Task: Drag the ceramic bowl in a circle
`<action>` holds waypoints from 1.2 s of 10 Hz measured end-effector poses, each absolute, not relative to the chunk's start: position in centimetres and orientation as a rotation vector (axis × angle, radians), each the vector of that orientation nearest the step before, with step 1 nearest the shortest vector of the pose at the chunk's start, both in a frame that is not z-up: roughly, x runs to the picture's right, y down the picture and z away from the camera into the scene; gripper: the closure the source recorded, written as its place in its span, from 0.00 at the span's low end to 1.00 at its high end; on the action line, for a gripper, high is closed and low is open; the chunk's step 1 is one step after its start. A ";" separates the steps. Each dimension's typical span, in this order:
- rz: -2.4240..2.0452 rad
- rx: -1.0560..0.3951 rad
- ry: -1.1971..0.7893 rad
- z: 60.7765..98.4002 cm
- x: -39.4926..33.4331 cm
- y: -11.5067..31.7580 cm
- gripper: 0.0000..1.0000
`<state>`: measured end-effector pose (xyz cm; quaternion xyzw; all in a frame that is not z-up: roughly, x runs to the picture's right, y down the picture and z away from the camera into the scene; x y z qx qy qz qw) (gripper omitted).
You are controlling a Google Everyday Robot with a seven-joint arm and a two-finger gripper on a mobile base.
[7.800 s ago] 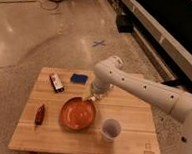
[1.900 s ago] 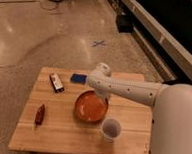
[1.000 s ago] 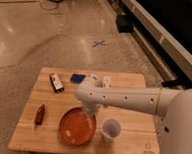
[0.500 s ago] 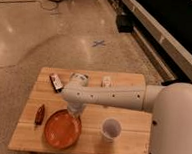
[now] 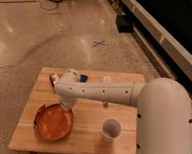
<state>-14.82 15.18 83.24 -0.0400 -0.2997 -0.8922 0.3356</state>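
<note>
The ceramic bowl [image 5: 53, 122] is a wide, shallow orange-red bowl with a darker rim. It sits on the wooden table [image 5: 90, 136] near the front left corner. My gripper [image 5: 66, 106] points down at the bowl's back right rim, at the end of my white arm [image 5: 103, 91], which reaches across the table from the right. The wrist hides the contact point.
A small pale cup [image 5: 111, 129] stands to the right of the bowl, near the front edge. A blue object [image 5: 83, 77], a small white item [image 5: 106, 79] and a partly hidden packet [image 5: 52, 78] lie along the back edge. My large white arm body fills the right side.
The bowl has slid from the table's middle back toward the front left, and my arm has swung left with it. The cup has not moved.
</note>
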 end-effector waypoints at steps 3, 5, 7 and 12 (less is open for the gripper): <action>-2.324 -0.103 -0.710 86.8 -14.4 11.7 1.00; -2.318 -0.137 -0.640 89.2 -12.8 9.2 1.00; -2.311 -0.194 -0.581 91.0 -10.5 7.6 1.00; -2.276 -0.382 -0.477 92.8 -2.7 7.0 1.00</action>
